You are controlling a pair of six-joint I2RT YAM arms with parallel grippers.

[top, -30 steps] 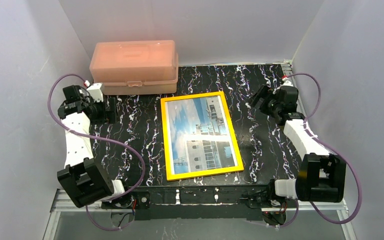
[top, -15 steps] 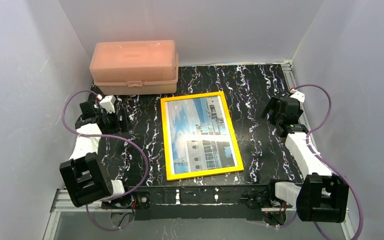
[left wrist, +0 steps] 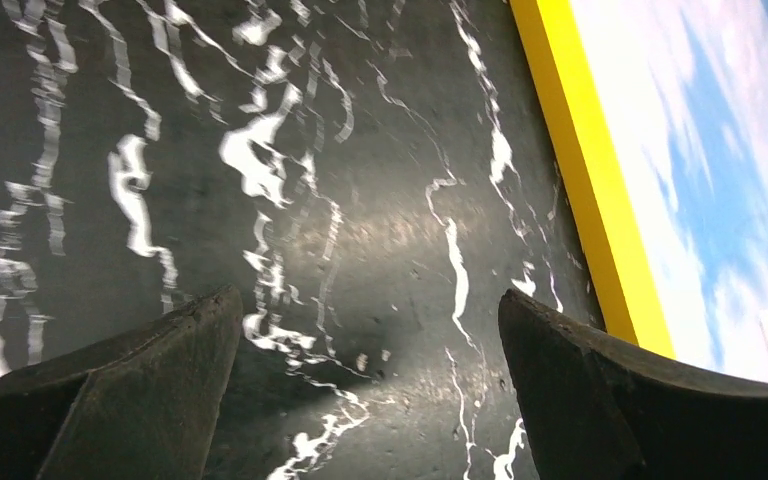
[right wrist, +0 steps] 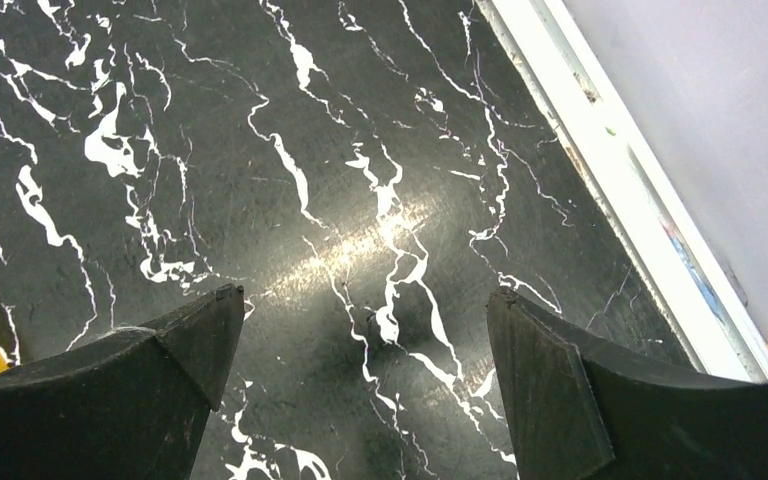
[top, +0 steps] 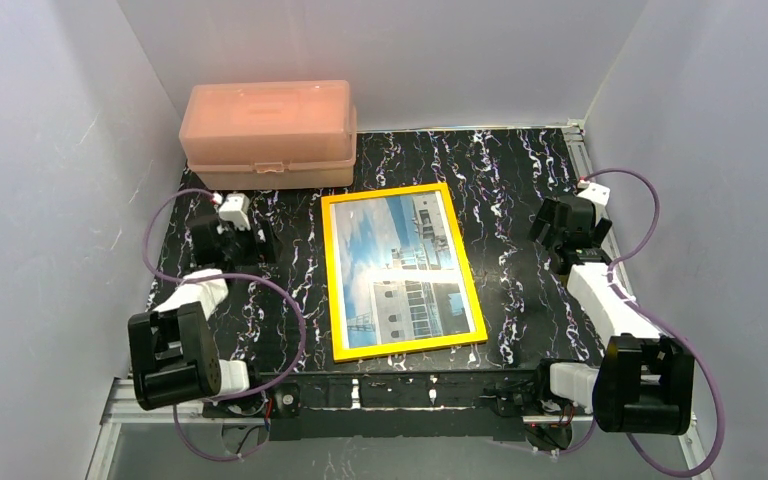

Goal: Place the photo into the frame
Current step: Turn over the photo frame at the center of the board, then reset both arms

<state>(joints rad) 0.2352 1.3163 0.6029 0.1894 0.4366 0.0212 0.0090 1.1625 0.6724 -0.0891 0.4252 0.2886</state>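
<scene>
Photo prob. in frame.

Black marble-patterned table inside a pale enclosure.
White veins run across the table's dark top. Plain pale grey panels close it in: left wall, far wall, right wall. A light metal rail lines the right edge, and soft glare shines on the surface.

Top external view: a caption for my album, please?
The photo lies inside the yellow frame; left claw and right claw open, clear of it.
</scene>
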